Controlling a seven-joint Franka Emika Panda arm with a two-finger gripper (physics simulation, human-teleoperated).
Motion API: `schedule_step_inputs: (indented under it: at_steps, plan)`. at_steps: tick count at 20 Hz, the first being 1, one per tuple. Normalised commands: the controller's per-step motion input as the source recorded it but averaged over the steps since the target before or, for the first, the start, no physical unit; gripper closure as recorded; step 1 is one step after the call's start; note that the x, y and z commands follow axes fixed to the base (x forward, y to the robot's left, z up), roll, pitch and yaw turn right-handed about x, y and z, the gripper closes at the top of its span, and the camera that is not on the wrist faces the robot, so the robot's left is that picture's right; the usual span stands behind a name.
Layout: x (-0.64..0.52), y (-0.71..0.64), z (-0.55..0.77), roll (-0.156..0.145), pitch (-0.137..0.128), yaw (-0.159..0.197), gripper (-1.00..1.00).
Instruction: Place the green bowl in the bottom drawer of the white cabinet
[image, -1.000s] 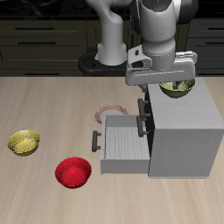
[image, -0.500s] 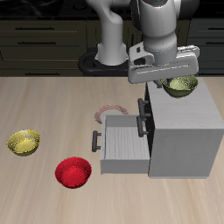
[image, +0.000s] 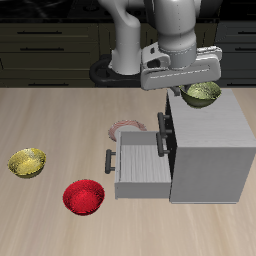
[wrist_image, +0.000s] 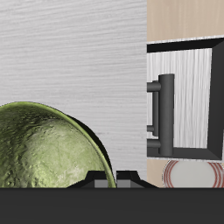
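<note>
The green bowl (image: 201, 94) hangs from my gripper (image: 192, 89), lifted clear above the top of the white cabinet (image: 212, 150). The gripper is shut on the bowl's rim. In the wrist view the bowl (wrist_image: 44, 149) fills the foreground over the cabinet's top (wrist_image: 79, 61). The bottom drawer (image: 138, 165) is pulled open toward the table's middle, a shallow light tray with a dark bar handle (image: 108, 160); it also shows in the wrist view (wrist_image: 179, 101). The upper drawers' dark handles (image: 161, 133) are shut.
A yellower bowl (image: 27, 162) and a red bowl (image: 84, 197) sit on the table near the front. A pinkish ringed plate (image: 125, 127) lies behind the open drawer. A dark round stove plate (image: 105, 71) sits at the back.
My gripper has lifted the green bowl higher off the cabinet's top and shifted slightly toward the drawer side. Nothing else moved.
</note>
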Motion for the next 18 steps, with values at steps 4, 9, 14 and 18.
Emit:
schedule_step_inputs:
  at_steps: [4,9,14,18]
  plan:
    - [-0.11,-0.36,0.17,-0.035,-0.031,0.009,1.00]
    - [-0.12,-0.46,0.22,-0.043,-0.042,-0.010,1.00]
    - [-0.09,-0.44,0.13,-0.034,-0.024,-0.024,1.00]
    - [-0.08,-0.33,0.11,-0.033,-0.026,-0.019,1.00]
